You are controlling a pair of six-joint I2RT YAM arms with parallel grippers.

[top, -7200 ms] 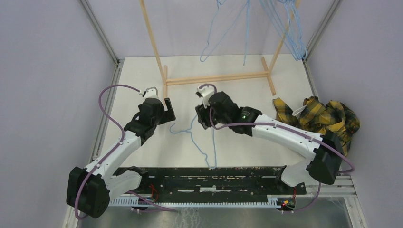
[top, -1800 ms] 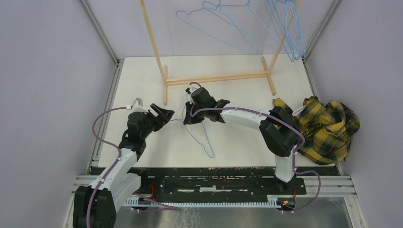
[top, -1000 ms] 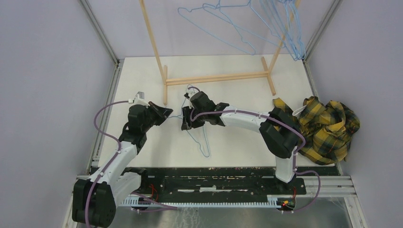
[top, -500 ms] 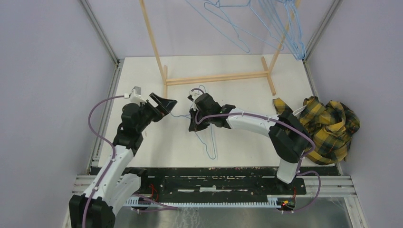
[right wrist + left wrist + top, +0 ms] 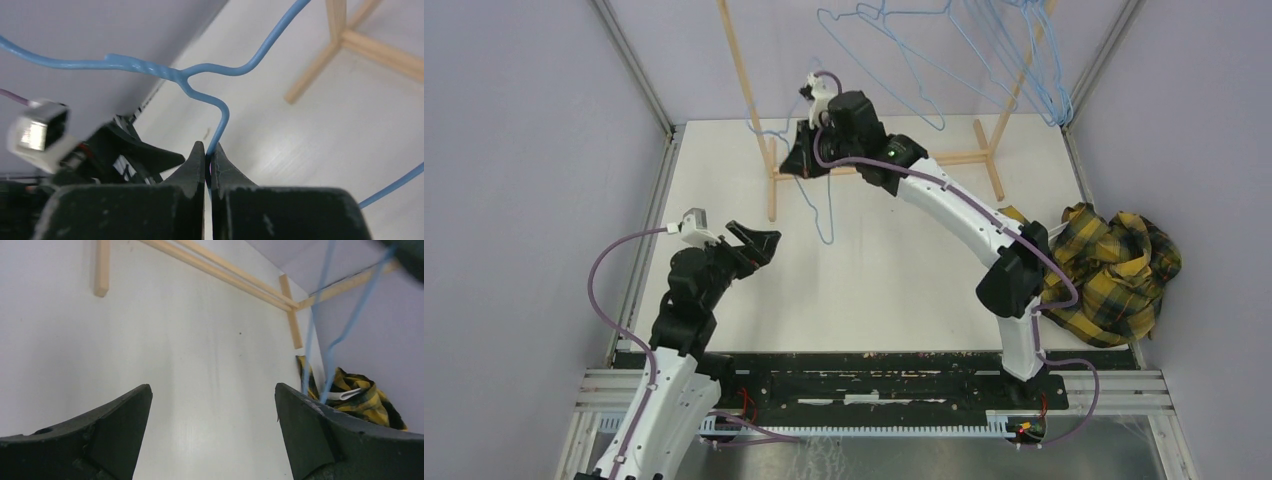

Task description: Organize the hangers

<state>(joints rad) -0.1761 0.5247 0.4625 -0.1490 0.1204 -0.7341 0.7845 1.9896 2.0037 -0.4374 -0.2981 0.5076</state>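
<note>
My right gripper point(image 5: 805, 160) is raised near the rack's left pole, shut on one light-blue wire hanger point(image 5: 826, 240) that dangles below it above the table. In the right wrist view the shut jaws point(image 5: 209, 150) pinch the hanger point(image 5: 200, 67) just below its twisted neck. My left gripper point(image 5: 759, 240) hovers lower at the near left, open and holding nothing. Its view shows the wide-open gripper point(image 5: 212, 388) with bare table between the jaws and the hanger point(image 5: 320, 340) at the right. Several more hangers point(image 5: 1034, 60) hang from the rack's top.
The light wooden rack point(image 5: 884, 163) stands at the back of the table, its left pole point(image 5: 744, 80) close to my right gripper. A yellow-black plaid cloth point(image 5: 1114, 260) lies heaped at the right edge, also in the left wrist view point(image 5: 370, 400).
My right gripper closed on the hanger and lifted it off the table, up and back to the rack's left pole. My left gripper opened, let go and drew back toward the near left.
</note>
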